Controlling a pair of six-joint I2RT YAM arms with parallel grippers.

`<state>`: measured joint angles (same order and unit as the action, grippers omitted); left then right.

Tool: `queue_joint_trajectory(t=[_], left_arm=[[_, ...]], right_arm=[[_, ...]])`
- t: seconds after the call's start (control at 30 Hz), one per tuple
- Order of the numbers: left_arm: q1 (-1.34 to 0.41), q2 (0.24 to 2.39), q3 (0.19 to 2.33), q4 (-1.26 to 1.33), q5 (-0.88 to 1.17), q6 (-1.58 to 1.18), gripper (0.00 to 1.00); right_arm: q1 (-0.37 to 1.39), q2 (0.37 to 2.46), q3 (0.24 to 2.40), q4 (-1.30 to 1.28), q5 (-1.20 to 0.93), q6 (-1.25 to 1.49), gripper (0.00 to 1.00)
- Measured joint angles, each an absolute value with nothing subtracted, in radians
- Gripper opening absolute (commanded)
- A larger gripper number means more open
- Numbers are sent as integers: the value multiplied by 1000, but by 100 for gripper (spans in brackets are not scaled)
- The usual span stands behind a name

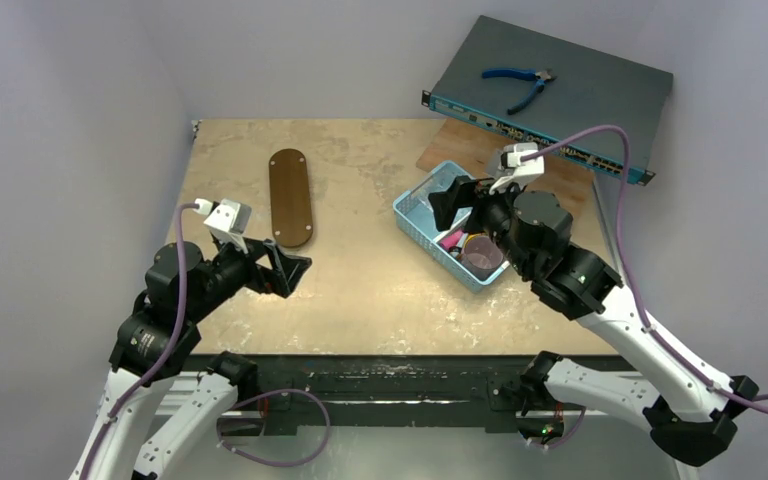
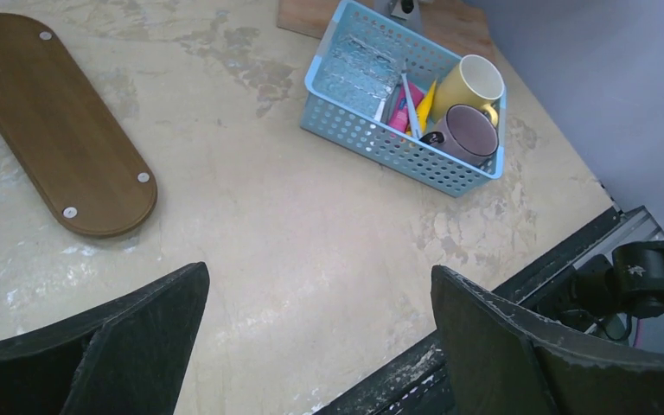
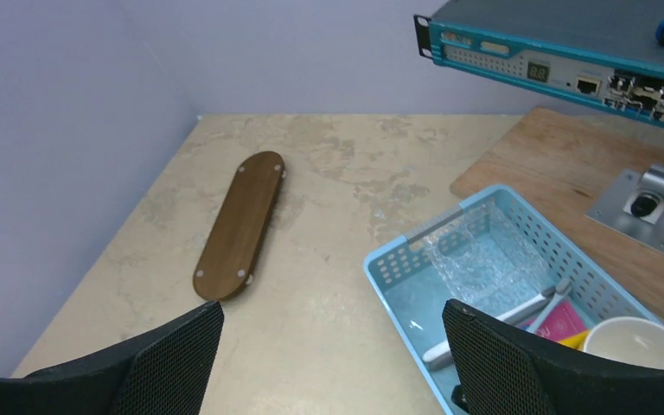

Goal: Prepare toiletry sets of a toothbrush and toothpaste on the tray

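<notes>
Both tools stand wide open and hold nothing. The right tool [image 3: 333, 372] hangs over the light-blue plastic mesh basket [image 3: 415, 251]. The left tool [image 2: 320, 346] hovers over bare table, with the flat dark-brown oval wooden tray [image 2: 56, 121] ahead of it to its left, nothing on it yet.

Under the right tool's right finger lie a pink soft tube [image 3: 560, 322], a yellow tube [image 2: 425, 102] and pale stick-like brushes [image 3: 501, 318], crowded against a purple mug [image 2: 465, 134] and a cream mug [image 2: 469, 85].

This looks like the first pick. The right tool should come down across one tube's width, clear of the mugs and the basket wall, and close gently on the soft body.

The table [image 1: 360, 300] is mottled beige and worn, with pale lilac walls around it. Beyond the right tool are a lighter wooden board [image 3: 553, 164] and a grey network switch [image 1: 550, 85] with blue-handled pliers [image 1: 520, 85] on top.
</notes>
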<state>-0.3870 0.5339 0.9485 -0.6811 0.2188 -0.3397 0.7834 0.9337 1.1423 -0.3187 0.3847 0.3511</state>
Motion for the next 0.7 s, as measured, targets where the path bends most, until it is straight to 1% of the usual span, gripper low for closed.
queue_joint_trajectory(t=[0.37, 0.7], left_arm=[[-386, 486, 938, -729, 146, -338, 100], [-386, 483, 938, -744, 120, -338, 100]], right_arm=[[784, 964, 1147, -438, 424, 401, 99], [783, 1069, 1217, -611, 597, 505, 99]])
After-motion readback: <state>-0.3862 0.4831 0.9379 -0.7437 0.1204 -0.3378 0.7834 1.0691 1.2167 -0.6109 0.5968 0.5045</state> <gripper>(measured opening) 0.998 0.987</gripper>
